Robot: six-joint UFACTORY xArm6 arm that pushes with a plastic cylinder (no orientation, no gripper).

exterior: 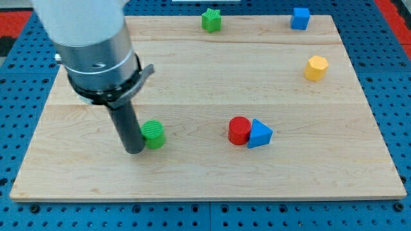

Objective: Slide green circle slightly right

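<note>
My tip sits on the board at the left side of the green circle, touching it or as good as touching; the rod hides the seam, so I cannot tell which. I have no claw to open or close, only this rod, and it holds nothing. It can only push.

The green circle is my landmark. It lies toward the view's left and low on the board, with bare wood to its right.

The risks, as I judge them: my tip looks a little below the circle's middle, so a straight push right may skid it up the view or spin it off my rod. Pushing too far is the other danger, since only a slight shift is wanted. Well right of the circle, a red cylinder and a blue triangle stand touching each other; a long shove would reach them.

Farther off, up and right of the circle, are a yellow block, a green star and a blue cube, all well clear.

No containers show.
</note>
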